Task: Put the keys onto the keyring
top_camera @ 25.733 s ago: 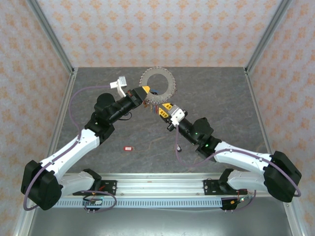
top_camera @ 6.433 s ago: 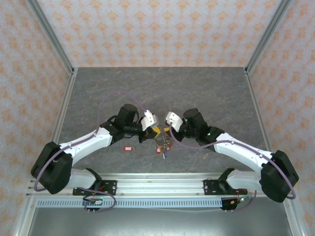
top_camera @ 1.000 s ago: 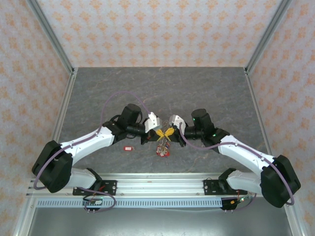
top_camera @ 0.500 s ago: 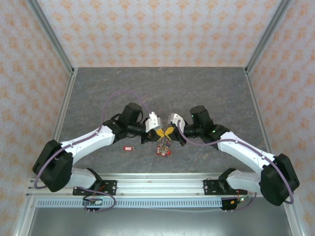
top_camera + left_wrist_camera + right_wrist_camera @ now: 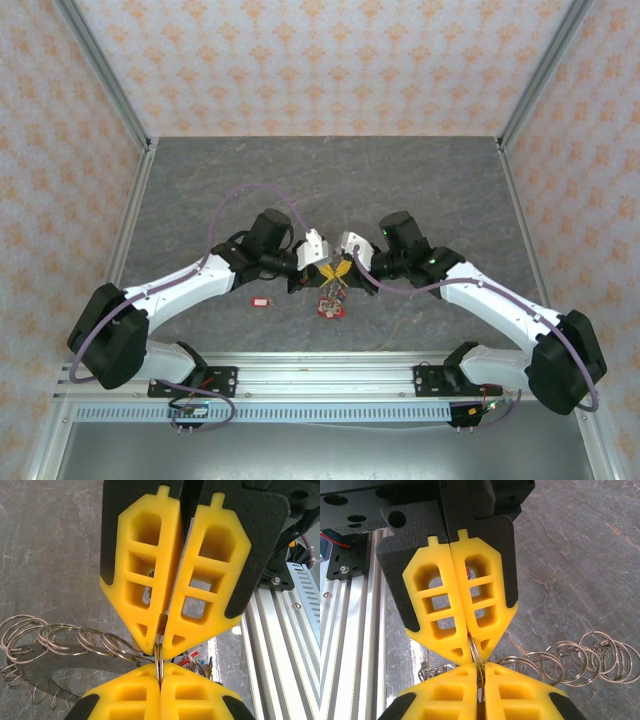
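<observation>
With the left fingers (image 5: 147, 547) and the right fingers (image 5: 435, 636) pinched shut tip to tip on one wire of the keyring (image 5: 330, 298) at mid-bench (image 5: 420, 180), the aim is probably to steady and spread it for the red-tagged key (image 5: 262, 301) lying loose nearby.
</observation>
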